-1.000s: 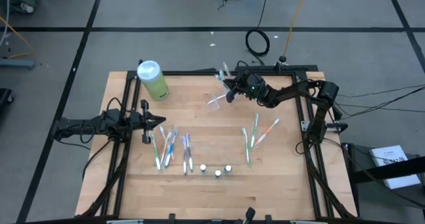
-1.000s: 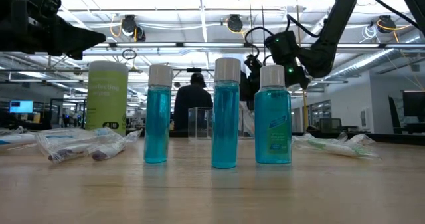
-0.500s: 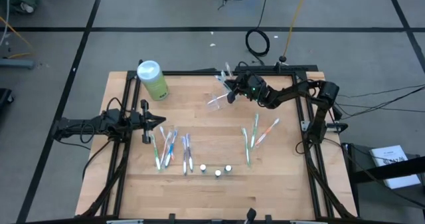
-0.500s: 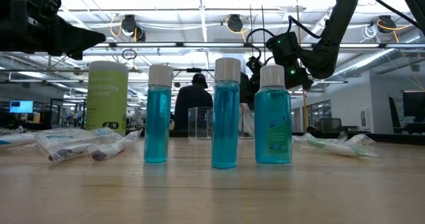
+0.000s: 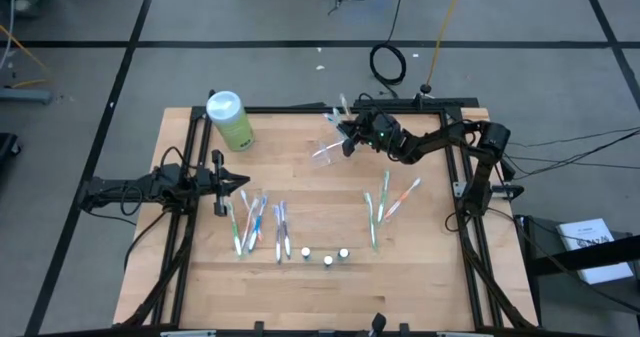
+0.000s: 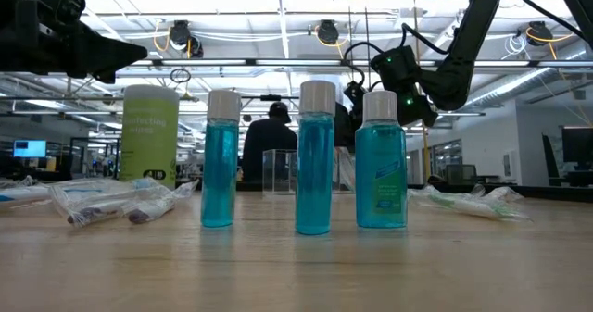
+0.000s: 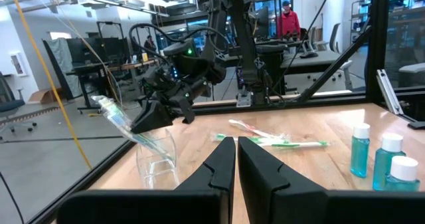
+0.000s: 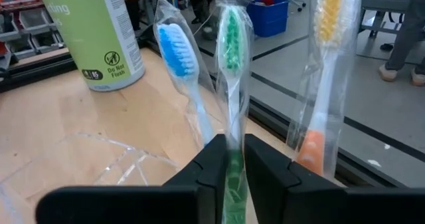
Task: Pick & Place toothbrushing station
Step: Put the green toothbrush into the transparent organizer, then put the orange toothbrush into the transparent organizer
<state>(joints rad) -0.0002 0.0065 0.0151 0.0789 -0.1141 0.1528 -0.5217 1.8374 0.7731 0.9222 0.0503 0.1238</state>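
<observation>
Right gripper (image 8: pixel 230 159): fingers nearly closed, pinching a plastic-wrapped green toothbrush (image 8: pixel 231 64), with wrapped blue-bristled (image 8: pixel 178 51) and orange-handled (image 8: pixel 317 84) toothbrushes either side. The clear plastic toothbrushing station (image 5: pixel 328 149) stands on the wooden table (image 5: pixel 300 192) just below and beside the fingertips. Left gripper (image 5: pixel 219 185): fingers pressed together, empty, idle well apart from it.

Right gripper (image 5: pixel 347 140) clamped; left gripper (image 5: pixel 222 184) closed.

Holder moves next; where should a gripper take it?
Probably the holder by its bare wall, from above, on the side away from the leaning toothbrushes: it stands upright, open-topped. Right gripper holds a green toothbrush nearby; left gripper idles.
</observation>
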